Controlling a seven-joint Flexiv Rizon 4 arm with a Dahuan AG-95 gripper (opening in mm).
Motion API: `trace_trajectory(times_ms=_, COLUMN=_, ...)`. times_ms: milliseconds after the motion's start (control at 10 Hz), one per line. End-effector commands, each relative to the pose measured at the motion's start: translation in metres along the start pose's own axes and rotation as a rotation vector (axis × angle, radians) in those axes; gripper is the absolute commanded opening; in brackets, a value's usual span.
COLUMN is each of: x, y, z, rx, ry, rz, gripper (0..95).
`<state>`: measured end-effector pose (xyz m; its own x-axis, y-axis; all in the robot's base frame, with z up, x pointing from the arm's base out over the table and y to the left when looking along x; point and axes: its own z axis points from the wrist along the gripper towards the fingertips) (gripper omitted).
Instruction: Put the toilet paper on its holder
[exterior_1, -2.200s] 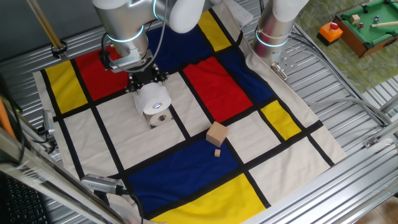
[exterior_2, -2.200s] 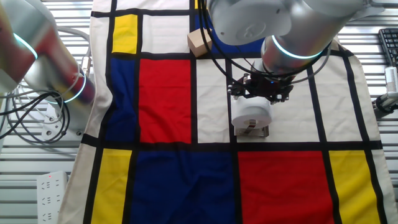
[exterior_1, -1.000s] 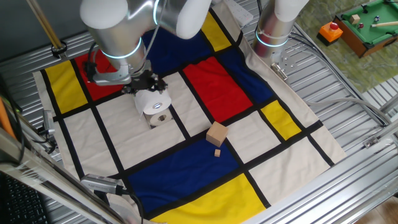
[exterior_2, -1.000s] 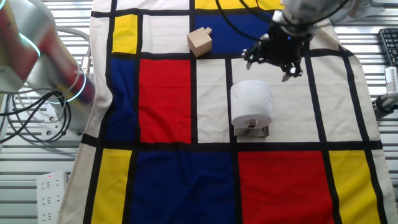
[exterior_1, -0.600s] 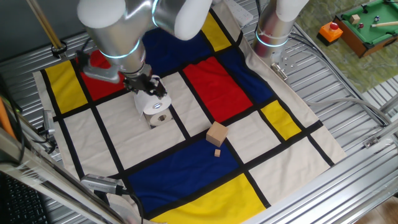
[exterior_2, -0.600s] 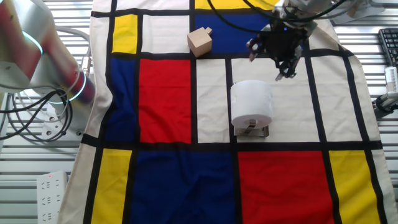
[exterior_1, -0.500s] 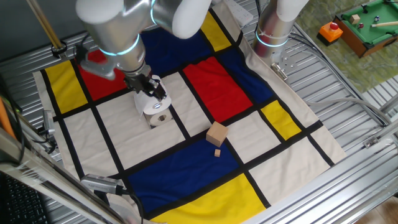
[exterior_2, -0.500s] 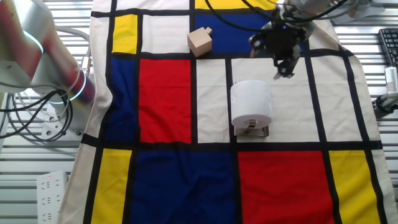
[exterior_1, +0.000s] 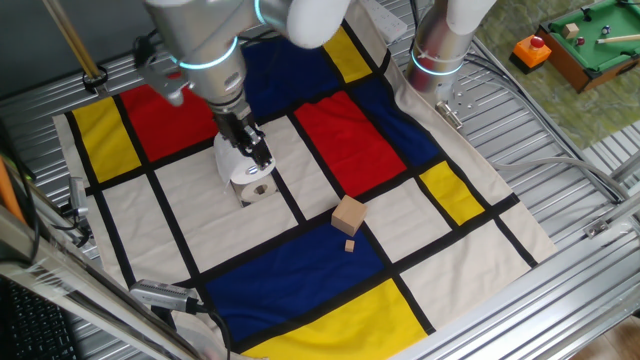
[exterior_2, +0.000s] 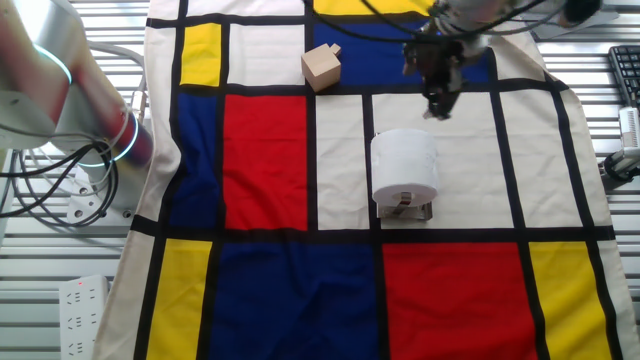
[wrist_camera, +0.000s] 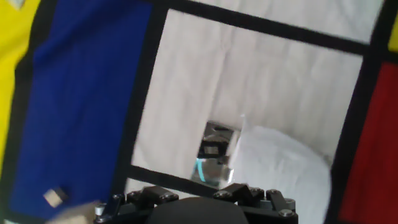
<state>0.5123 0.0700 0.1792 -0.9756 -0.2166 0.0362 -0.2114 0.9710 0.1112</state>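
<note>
Gripper (exterior_1: 250, 152) (exterior_2: 440, 98): raised above the desk, holding nothing. In one fixed view the fingers appear as one narrow dark shape; in the other they show spread apart. In the hand view only the dark gripper body shows at the bottom edge; the fingertips are not visible.

Toilet paper (exterior_1: 246, 167) (exterior_2: 405, 165) (wrist_camera: 280, 174): white roll lying on its side on the holder, on a white panel of the cloth. Clear of the gripper, no contact. In one fixed view the gripper overlaps the upper edge of the roll; in the other fixed view the gripper tip lies just beyond the far side of the roll, with a gap between them. In the hand view the roll lies ahead and to the right of the gripper body.

Holder (exterior_1: 262, 189) (exterior_2: 407, 208) (wrist_camera: 214, 152): shiny metal base plate showing from beneath the roll; the rod's shiny end shows in the roll's core.

Wooden cube (exterior_1: 348, 215) (exterior_2: 321, 67): tan block, well apart from the roll, lying across a black line of the cloth with a small tan piece just beside it.

Cloth (exterior_1: 300, 270) (exterior_2: 270, 150) (wrist_camera: 81, 93): panels of red, blue, yellow and white divided by black lines; covers the desk (exterior_1: 560, 200) of metal slats.
</note>
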Motion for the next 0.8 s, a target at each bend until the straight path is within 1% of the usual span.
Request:
trace_trajectory(times_ms=100, x=0.0111, y=0.0134, z=-0.0046, rx=-0.037, ry=-0.031, rz=0.101, gripper=76.0)
trace_trajectory(times_ms=300, x=0.0131, y=0.0164, z=-0.0058, rx=-0.049, ry=-0.035, rz=0.095, gripper=76.0)
trace_trajectory(times_ms=800, x=0.0157, y=0.0193, z=-0.0069, rx=-0.063, ry=-0.038, rz=0.085, gripper=76.0)
